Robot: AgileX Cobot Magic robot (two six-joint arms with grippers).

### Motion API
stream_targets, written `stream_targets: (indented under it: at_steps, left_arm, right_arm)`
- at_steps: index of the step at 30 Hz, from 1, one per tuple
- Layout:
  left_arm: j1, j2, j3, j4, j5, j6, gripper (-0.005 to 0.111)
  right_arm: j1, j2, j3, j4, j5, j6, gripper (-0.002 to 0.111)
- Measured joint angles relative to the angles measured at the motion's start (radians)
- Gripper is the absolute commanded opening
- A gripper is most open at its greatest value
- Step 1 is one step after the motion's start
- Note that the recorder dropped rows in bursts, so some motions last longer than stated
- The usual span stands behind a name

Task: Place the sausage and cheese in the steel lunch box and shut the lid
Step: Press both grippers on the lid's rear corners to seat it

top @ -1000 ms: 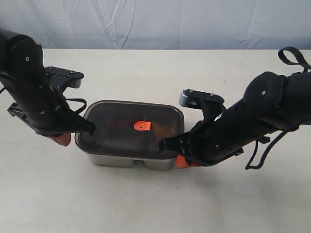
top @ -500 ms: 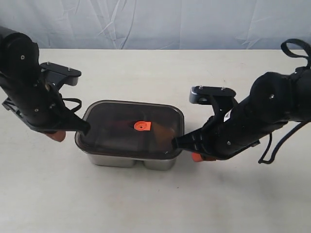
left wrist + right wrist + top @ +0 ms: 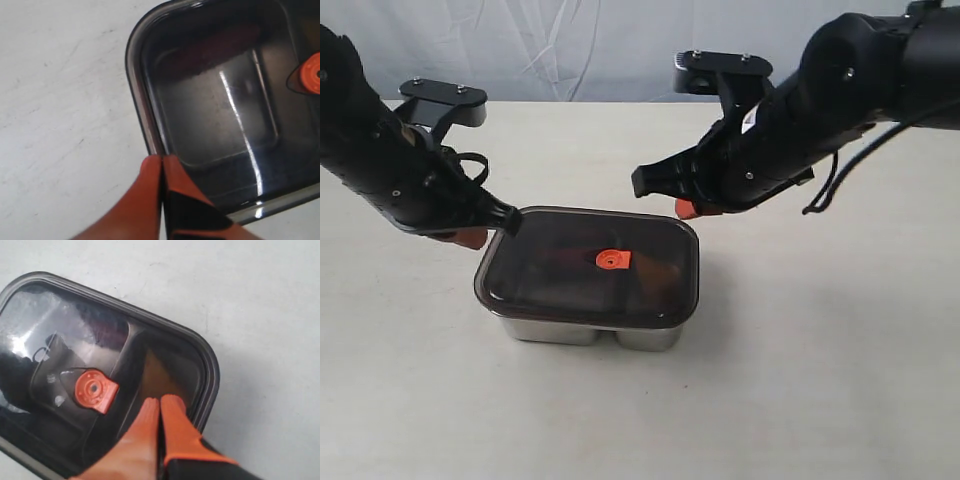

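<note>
The left tool (image 3: 161, 160) has its two orange fingers pressed flat together with nothing between them, and its tip sits over the rim of the lid (image 3: 550, 268) at the lid's far left corner; in the exterior view the same tool (image 3: 470, 237) shows just beside that corner, under its black arm. The right tool (image 3: 160, 401) is likewise closed tight and empty, its tip above the lid close to the rim, and in the exterior view this tool (image 3: 685, 208) is just past the lid's far right corner, carried by an arm that reaches in from the right. The lid lies flat and square on the lunch box (image 3: 585, 333), covering it from edge to edge, with the small orange tab (image 3: 612, 260) at its middle. Through the dark plastic a reddish smear near one corner (image 3: 215, 45) is probably the sausage, and a brownish block in the compartment on the right (image 3: 160, 372) fits the cheese, though the tint blurs both. The box's shiny steel wall shows below the lid along the near side. The box stands near the middle of the pale table (image 3: 800, 380), and a wrinkled light cloth (image 3: 620, 50) hangs behind the far edge.
</note>
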Motion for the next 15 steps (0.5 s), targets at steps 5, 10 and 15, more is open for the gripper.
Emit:
stream_targets:
  at_steps: [5,10,15]
  left_arm:
    - [0.000,0.004,0.000,-0.072,-0.005,0.060,0.000]
    - [0.000,0.062,0.000,-0.117,-0.008,0.089,0.000]
    - [0.000,0.122,-0.002,-0.128,-0.009,0.093,0.000]
  right_arm:
    - [0.000,0.096,-0.082,-0.013,0.024,0.002,-0.001]
    - [0.000,0.170,-0.137,-0.016,0.043,0.007,-0.001]
    - [0.000,0.206,-0.145,-0.016,0.068,0.011,-0.001]
